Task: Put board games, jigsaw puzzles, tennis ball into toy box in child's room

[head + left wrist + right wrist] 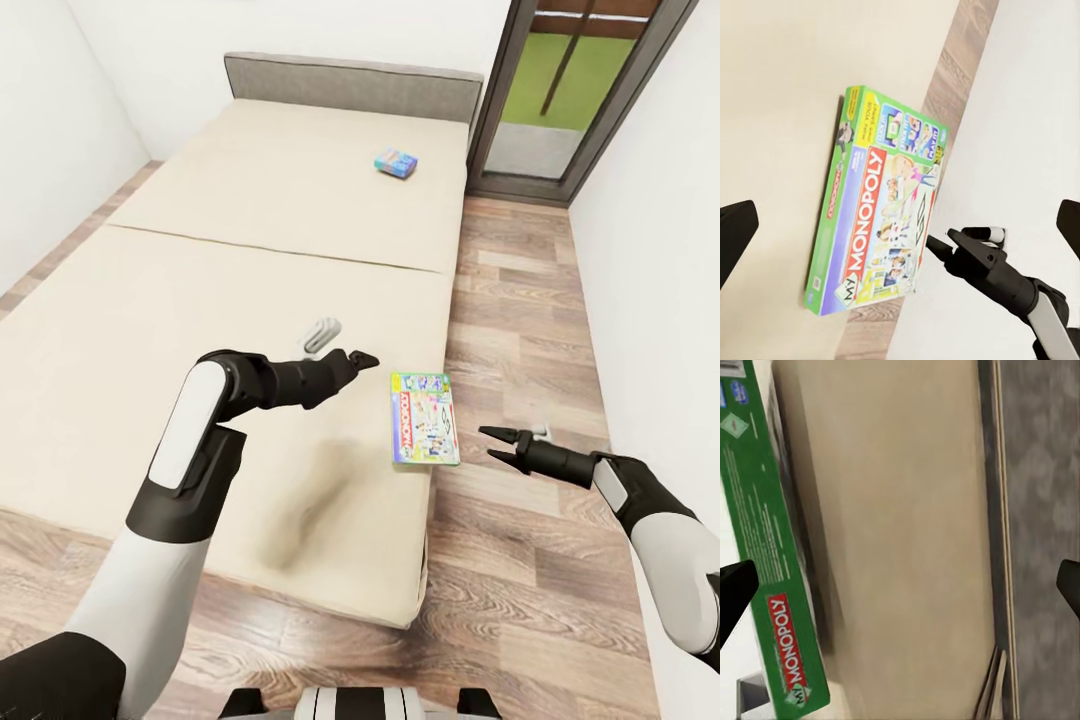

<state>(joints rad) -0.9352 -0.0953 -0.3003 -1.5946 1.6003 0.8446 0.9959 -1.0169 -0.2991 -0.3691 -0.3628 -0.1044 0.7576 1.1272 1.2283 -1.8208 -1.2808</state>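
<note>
Monopoly box (425,418) lay flat at right edge of bed (250,300), one side overhanging mattress edge, green side wall facing my right claw (497,444). Small blue game box (396,162) sat far up mattress, near grey headboard (350,83). My left claw (362,359) hovered over mattress just left of Monopoly box, fingers spread. My right claw hung over wood floor (520,300) beside bed, fingers spread, pointing at box, not touching. White walls either side; glass door (575,90) beyond bed corner.
</note>
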